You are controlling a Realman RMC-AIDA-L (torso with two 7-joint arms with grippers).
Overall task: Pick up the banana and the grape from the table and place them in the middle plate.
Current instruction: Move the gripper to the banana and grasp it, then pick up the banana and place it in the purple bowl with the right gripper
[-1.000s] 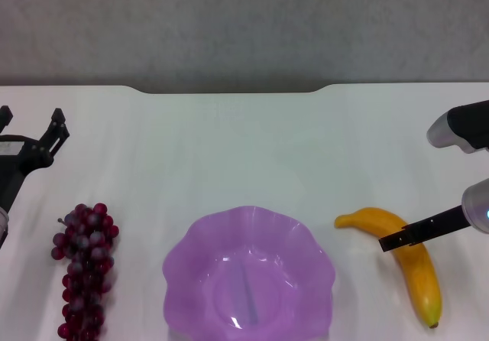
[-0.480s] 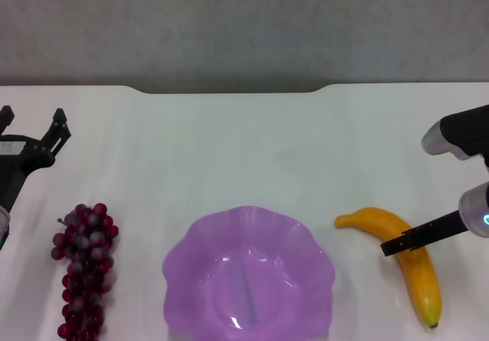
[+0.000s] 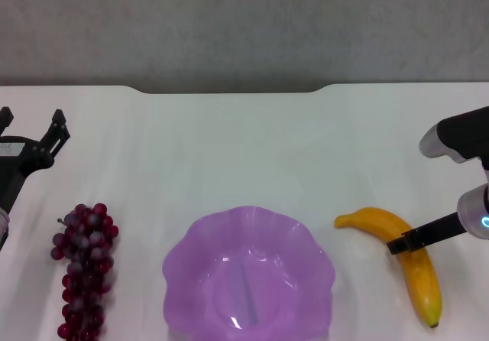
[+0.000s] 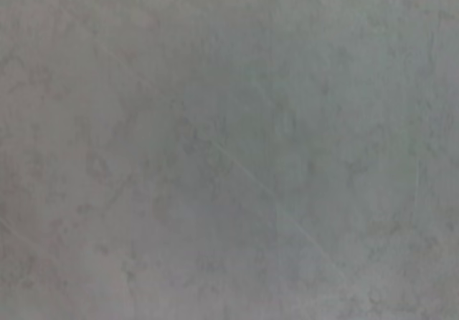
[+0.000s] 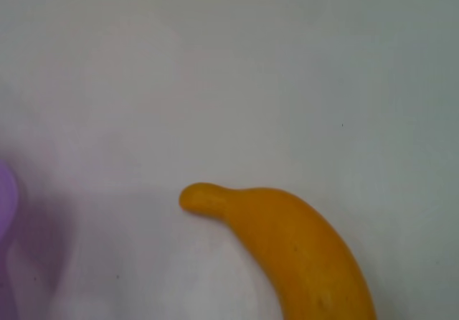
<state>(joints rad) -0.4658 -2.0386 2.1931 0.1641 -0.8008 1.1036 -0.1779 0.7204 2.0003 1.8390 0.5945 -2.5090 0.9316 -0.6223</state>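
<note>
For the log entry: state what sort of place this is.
Probably a robot test bench, not a kitchen: a bare white table before a plain grey wall holds only a purple plate, a banana and grapes, with the left gripper and right gripper alongside.

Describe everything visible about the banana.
The banana is smooth, yellow-orange and gently curved, with a stubby stem end pointing toward the middle plate and a greenish dark tip nearest the robot. It lies flat on the white table, to the plate's right and clear of its rim. A dark part of the right gripper crosses over its middle; contact cannot be judged.
</note>
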